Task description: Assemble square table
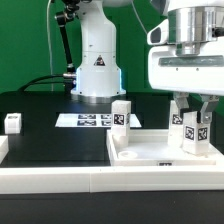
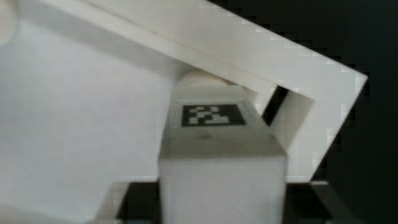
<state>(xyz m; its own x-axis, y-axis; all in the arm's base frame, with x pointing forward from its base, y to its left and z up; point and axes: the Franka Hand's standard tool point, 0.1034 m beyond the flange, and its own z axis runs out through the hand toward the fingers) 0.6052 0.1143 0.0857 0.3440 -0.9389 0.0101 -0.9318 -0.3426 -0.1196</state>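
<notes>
The square table's white slab (image 1: pixel 150 152) lies flat on the black surface, on the exterior view's right. My gripper (image 1: pixel 191 118) is shut on a white tagged leg (image 1: pixel 190 134). The leg is upright, and its lower end meets the slab near the right-hand corner. In the wrist view this leg (image 2: pixel 217 150) runs between the dark fingers (image 2: pixel 143 200), with the slab's raised rim (image 2: pixel 267 50) beyond it. A second leg (image 1: pixel 121 113) stands upright at the slab's far corner on the left. A third leg (image 1: pixel 13 122) sits alone at the exterior view's far left.
The robot's base (image 1: pixel 97 60) rises at the back centre. The marker board (image 1: pixel 88 119) lies flat in front of it. A long white rail (image 1: pixel 60 182) edges the front of the black surface. Cables hang at the back left.
</notes>
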